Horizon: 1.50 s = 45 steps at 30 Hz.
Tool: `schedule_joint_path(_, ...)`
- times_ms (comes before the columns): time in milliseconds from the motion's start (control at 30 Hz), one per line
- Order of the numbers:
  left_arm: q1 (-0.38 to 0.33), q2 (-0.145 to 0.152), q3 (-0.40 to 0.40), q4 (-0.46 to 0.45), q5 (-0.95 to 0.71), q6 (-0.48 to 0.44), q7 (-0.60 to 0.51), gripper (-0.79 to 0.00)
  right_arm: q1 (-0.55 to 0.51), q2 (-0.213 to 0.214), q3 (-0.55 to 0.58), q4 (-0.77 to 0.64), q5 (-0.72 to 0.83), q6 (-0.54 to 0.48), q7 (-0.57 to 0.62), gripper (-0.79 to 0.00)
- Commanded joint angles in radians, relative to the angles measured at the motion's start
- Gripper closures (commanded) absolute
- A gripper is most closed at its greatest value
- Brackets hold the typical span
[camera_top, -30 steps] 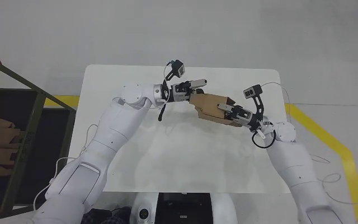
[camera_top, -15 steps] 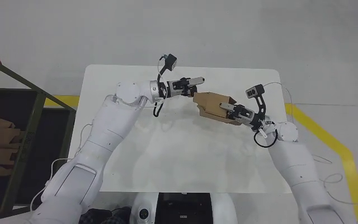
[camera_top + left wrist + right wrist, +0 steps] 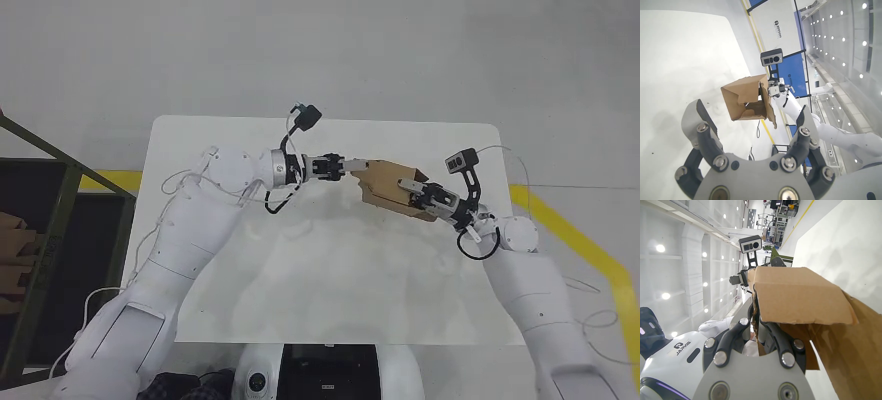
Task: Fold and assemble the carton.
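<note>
A brown carton (image 3: 385, 182) is held above the back of the white table (image 3: 300, 290), partly folded, with loose torn flaps. My right gripper (image 3: 415, 192) is shut on a wall at its right end; in the right wrist view the fingers (image 3: 761, 328) pinch the cardboard edge of the carton (image 3: 800, 298). My left gripper (image 3: 347, 167) is open just off the carton's left end. In the left wrist view the carton's open mouth (image 3: 745, 100) faces my left gripper (image 3: 751, 104) a short way ahead, with nothing between its fingers. The left gripper (image 3: 738, 279) also shows beyond the carton in the right wrist view.
A dark metal rack (image 3: 40, 200) holding flat cardboard (image 3: 15, 245) stands left of the table. A yellow floor line (image 3: 570, 230) runs past the right edge. The table's front half is bare.
My left gripper has dropped a little, still at the carton's left end. The right gripper has carried the carton slightly to the right and back.
</note>
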Motion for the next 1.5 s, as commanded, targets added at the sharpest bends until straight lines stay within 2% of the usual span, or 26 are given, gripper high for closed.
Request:
schedule_joint_path(0,-0.004,-0.002,0.008,0.01,-0.022,0.012,-0.015,-0.785,-0.005,0.001,0.002,-0.012,-0.004,0.0,-0.001,0.0)
schedule_joint_path(467,-0.059,-0.018,0.059,0.135,-0.066,0.004,-0.026,-0.785,-0.046,0.005,0.025,-0.088,0.058,0.03,0.005,0.0)
schedule_joint_path(800,-0.062,-0.024,0.064,0.165,-0.133,-0.017,-0.036,-0.785,-0.057,0.003,0.027,-0.106,0.11,0.054,0.024,0.0)
schedule_joint_path(1467,-0.067,-0.033,0.1,0.182,-0.127,-0.017,-0.026,-0.785,-0.049,-0.004,0.025,-0.094,0.167,0.06,0.061,0.0)
